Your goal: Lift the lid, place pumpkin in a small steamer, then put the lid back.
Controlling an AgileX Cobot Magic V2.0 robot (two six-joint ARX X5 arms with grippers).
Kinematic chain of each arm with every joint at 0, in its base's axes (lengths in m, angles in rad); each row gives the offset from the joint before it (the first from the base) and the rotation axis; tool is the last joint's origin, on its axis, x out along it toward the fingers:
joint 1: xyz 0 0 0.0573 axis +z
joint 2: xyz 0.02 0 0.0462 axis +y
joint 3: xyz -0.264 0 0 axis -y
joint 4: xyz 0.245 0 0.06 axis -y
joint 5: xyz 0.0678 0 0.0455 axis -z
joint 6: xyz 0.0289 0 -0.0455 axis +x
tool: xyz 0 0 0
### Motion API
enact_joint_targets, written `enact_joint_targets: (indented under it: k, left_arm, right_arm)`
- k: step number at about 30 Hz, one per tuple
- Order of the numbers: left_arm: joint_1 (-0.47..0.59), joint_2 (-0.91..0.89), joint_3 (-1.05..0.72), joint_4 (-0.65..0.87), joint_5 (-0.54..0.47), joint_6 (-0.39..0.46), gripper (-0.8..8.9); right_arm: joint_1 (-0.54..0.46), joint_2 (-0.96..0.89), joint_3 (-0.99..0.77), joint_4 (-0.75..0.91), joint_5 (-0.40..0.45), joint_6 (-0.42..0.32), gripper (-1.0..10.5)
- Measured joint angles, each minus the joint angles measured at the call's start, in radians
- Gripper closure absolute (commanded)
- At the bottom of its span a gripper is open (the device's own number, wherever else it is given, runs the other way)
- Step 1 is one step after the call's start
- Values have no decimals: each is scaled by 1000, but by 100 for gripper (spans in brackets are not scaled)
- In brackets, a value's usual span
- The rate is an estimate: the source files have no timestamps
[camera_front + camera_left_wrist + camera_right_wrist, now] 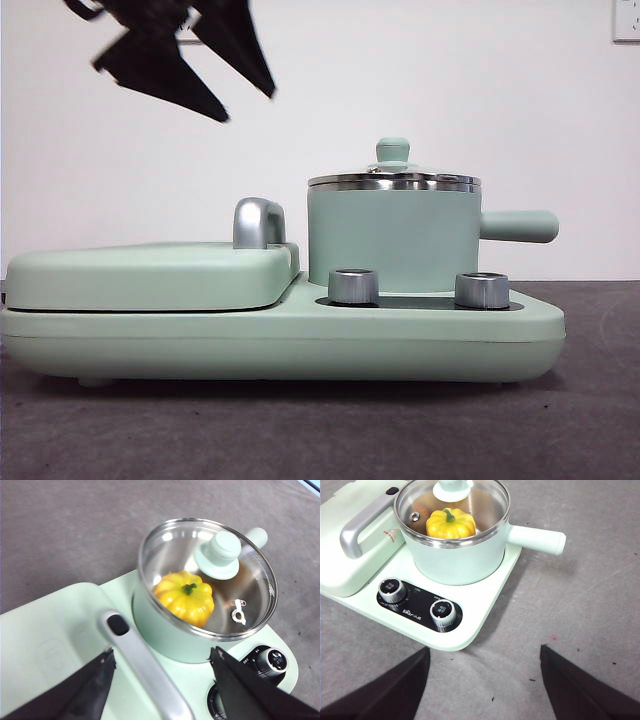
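The small steamer (392,238) stands on the right half of the base, its side handle (520,226) pointing right. The lid (394,180) sits flat on its rim, knob (392,150) up. Through the glass, the yellow pumpkin (185,597) rests upright inside the pot, also visible in the right wrist view (451,524). My left gripper (161,654) hangs open and empty above the flat cover, left of the pot, and shows at the top left of the front view (248,106). My right gripper (485,649) is open over the mat, in front of the base and apart from it.
The wide mint-green base (280,340) carries a flat rectangular cover (150,272) with a steel handle (258,222) on its left half. Two steel knobs (353,286) (482,290) stand in front of the pot. Grey mat (580,605) surrounds the appliance.
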Motion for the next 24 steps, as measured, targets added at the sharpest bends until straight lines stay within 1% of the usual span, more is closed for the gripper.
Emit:
enact_joint_targets:
  k: [10, 15, 19, 24]
  left_arm:
    - [90, -240, -155, -101, 0, -2, 502]
    - [122, -373, -243, -153, 0, -6, 503]
    - [137, -491, -321, -174, 0, -38, 505]
    - [145, -615, -393, -216, -10, -102, 504]
  right_arm:
    - [0, 9, 0, 55, -2, 0, 610]
    - [0, 53, 0, 79, -33, -1, 610]
    - [0, 97, 0, 114, -79, -5, 610]
    - [0, 155, 0, 151, -122, -10, 610]
